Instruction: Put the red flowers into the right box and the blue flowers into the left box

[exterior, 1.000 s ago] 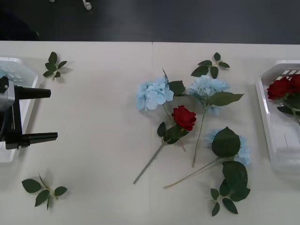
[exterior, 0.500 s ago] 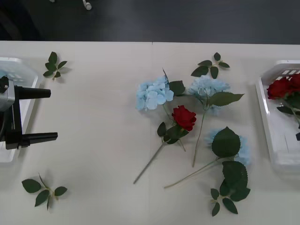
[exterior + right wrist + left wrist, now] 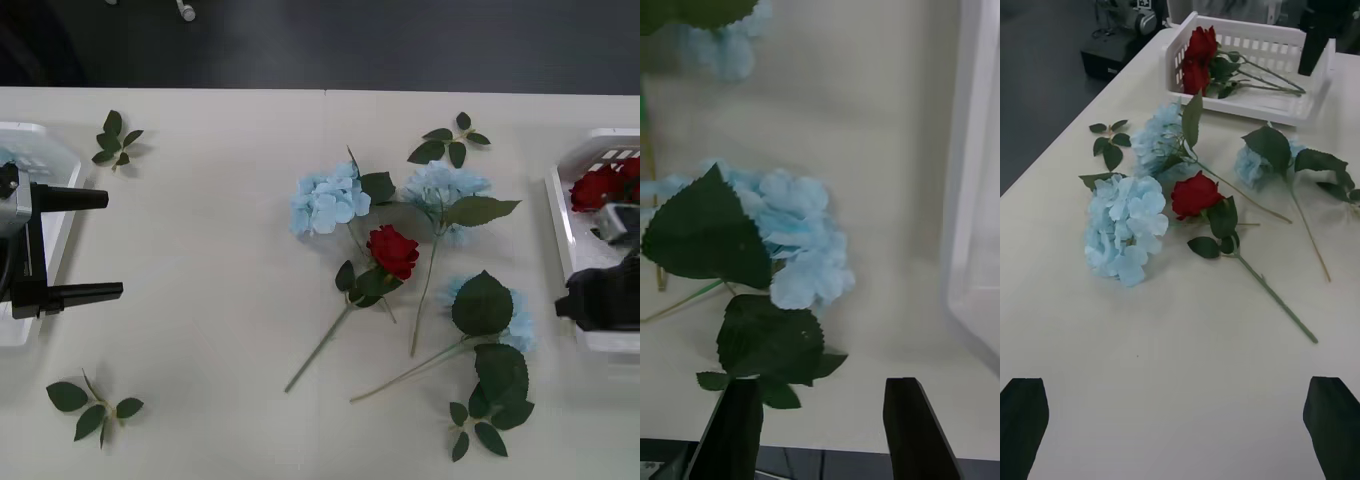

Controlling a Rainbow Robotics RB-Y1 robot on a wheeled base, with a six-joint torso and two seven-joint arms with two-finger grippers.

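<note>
One of the red flowers (image 3: 392,250) (image 3: 1196,195) lies mid-table, its stem running toward the near left. Three blue flowers (image 3: 328,200) (image 3: 443,188) (image 3: 515,318) lie around it. The right box (image 3: 572,235) (image 3: 1247,109) holds two more red roses (image 3: 597,187) (image 3: 1199,56). My right gripper (image 3: 565,303) (image 3: 824,427) hovers open over that box's near left rim, with nothing between its fingers. Just ahead of it lies the nearest blue flower (image 3: 801,240). My left gripper (image 3: 113,244) (image 3: 1176,427) stays open and empty over the left box (image 3: 60,150).
Loose leaf sprigs lie at the far left (image 3: 115,138), near left (image 3: 92,405), far middle (image 3: 448,140) and near right (image 3: 478,430). The table's far edge (image 3: 320,89) meets dark floor. Bare tabletop spreads between the left box and the flowers.
My right gripper has come into the front view at the right edge, over the near end of the right box. The left arm and the flowers have not moved.
</note>
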